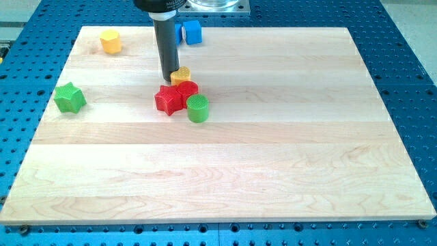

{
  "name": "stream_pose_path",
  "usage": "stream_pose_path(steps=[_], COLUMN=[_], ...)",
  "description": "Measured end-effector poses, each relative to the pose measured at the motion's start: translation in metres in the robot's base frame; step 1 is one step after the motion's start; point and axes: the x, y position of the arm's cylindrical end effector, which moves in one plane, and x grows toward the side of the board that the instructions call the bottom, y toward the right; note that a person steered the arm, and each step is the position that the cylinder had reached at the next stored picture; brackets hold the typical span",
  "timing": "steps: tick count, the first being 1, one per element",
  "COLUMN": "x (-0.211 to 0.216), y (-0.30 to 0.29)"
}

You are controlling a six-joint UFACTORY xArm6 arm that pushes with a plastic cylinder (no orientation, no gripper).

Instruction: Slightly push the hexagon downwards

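Note:
A yellow hexagon [110, 41] sits near the board's top left corner, on its own. My tip [168, 77] is well to the right of it and lower. The tip touches or nearly touches the left side of a small yellow heart-shaped block [181, 75]. This block sits at the top of a tight cluster with a red star [168, 100], a red round block [187, 89] and a green cylinder [198, 109].
A green star [69, 98] lies near the board's left edge. A blue block [193, 31] sits at the top edge, just right of the rod, with another blue piece partly hidden behind the rod. The wooden board [273, 157] lies on a blue perforated table.

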Motion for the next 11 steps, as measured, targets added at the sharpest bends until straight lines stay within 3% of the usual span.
stream_pose_path(steps=[1,2,3,4,6,8,10,11], x=[-0.012,-0.020,0.011,0.011,-0.011,-0.084,-0.122,-0.150], y=[-0.012,0.011,0.011,0.005,-0.075,-0.153,-0.207,-0.183])
